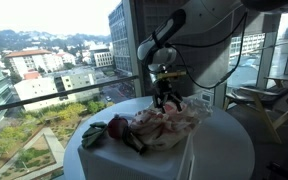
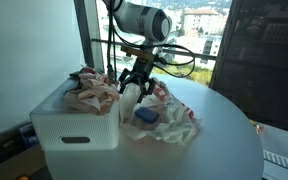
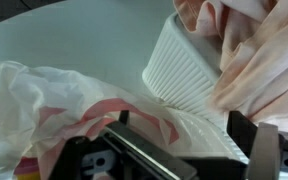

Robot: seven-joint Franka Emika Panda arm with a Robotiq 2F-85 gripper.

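Wrist view shows the ribbed white wall of a basket, with pale pink cloths heaped on top of it and spilling over its rim. Just outside that wall, a crumpled white-and-pink plastic bag lies on the pale bench, touching the basket's foot. The fingers are spread wide with nothing between them, and they hang over the spot where the bag meets the basket. In an exterior view the basket stands at the bench's edge with more rumpled cloths on top. The fingers hover right beside it, above the loose bag. A blue piece lies in that bag, near the basket's corner.
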